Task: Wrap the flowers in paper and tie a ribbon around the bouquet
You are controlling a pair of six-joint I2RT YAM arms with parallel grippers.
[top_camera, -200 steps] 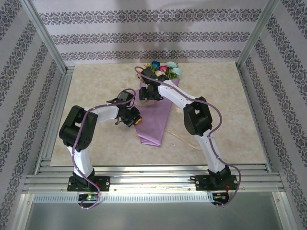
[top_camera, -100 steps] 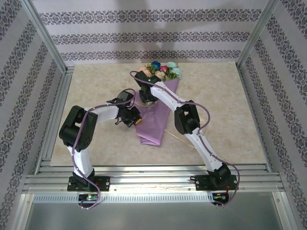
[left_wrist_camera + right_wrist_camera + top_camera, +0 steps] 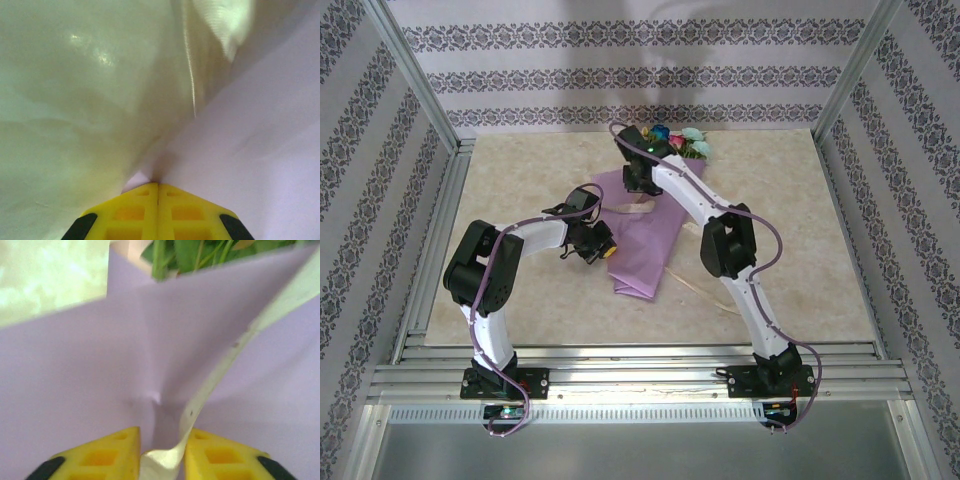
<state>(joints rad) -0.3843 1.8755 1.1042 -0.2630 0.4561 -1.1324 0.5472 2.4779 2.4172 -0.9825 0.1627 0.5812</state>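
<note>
From above, the left gripper [image 3: 595,243] sits at the paper's [image 3: 645,255] left edge. The right gripper [image 3: 638,183] is farther up the sheet, with the flowers [image 3: 682,142] just beyond its jaws, the ribbon [image 3: 632,208] lying between the two grippers, and open table [image 3: 800,230] either side. Left wrist now: the left gripper's [image 3: 158,192] jaws are pressed together on a fold of paper [image 3: 250,140], table [image 3: 75,100] to their left. Right wrist: the right gripper's [image 3: 161,450] jaws are part open around the bunched ribbon [image 3: 225,360], which runs up-right over the paper [image 3: 75,380], flowers [image 3: 185,252] ahead.

You have a beige marbled table [image 3: 800,220]. Lilac paper [image 3: 640,262] lies mid-table, folded into a wedge that narrows toward the near side. Flowers [image 3: 682,141] sit at its far end, by the table's far edge. Ribbon [image 3: 623,210] crosses the paper, and a thin strand trails onto the table right of it.
</note>
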